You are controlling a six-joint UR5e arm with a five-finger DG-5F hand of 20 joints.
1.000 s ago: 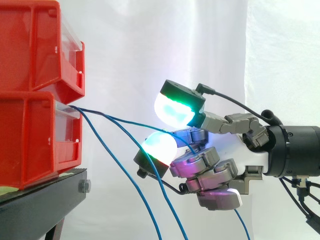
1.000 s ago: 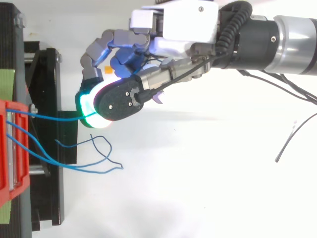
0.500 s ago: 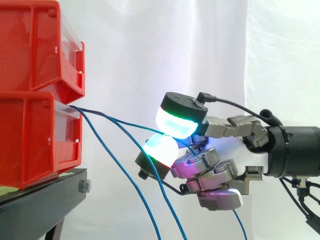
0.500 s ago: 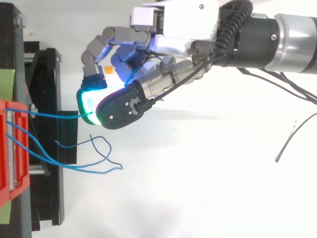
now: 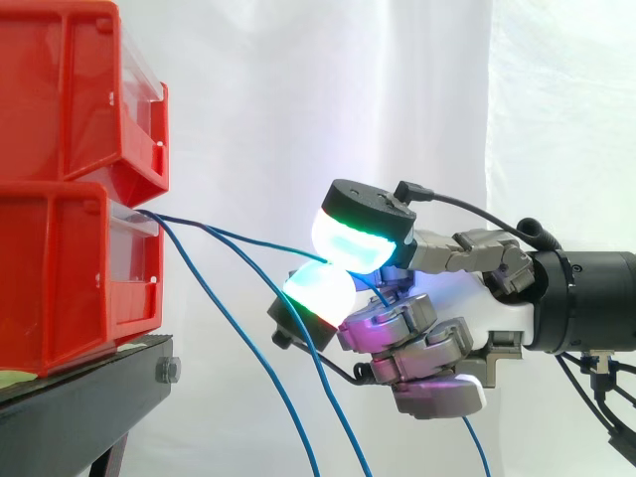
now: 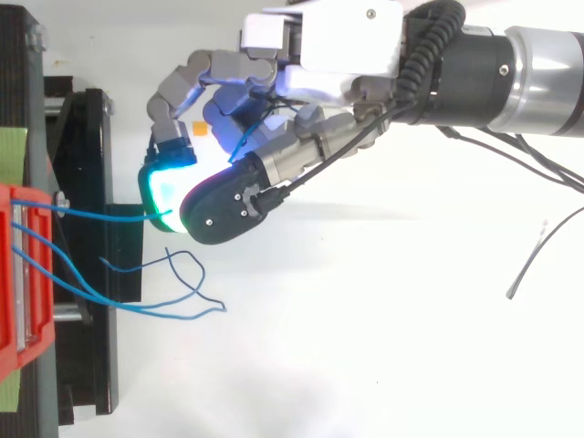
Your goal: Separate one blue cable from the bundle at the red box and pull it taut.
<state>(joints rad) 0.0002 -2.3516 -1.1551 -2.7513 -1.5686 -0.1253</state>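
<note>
A black metal stand (image 5: 89,407) fills the lower left corner of the side view, with a silver hex bolt (image 5: 167,371) on its front edge. From above, the stand runs down the left edge, and a pale green strip (image 6: 13,155) lies on it. Behind hangs a white curtain (image 5: 298,99) with one vertical fold right of centre. A white floor surface (image 6: 365,347) spreads below.

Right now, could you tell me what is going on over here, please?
The robot's hand pinches one blue cable between two glowing fingertip pads, out in front of the lower red bin. That cable runs from the bin to the hand in a nearly straight line, while the other blue cables hang slack beneath it.
</note>
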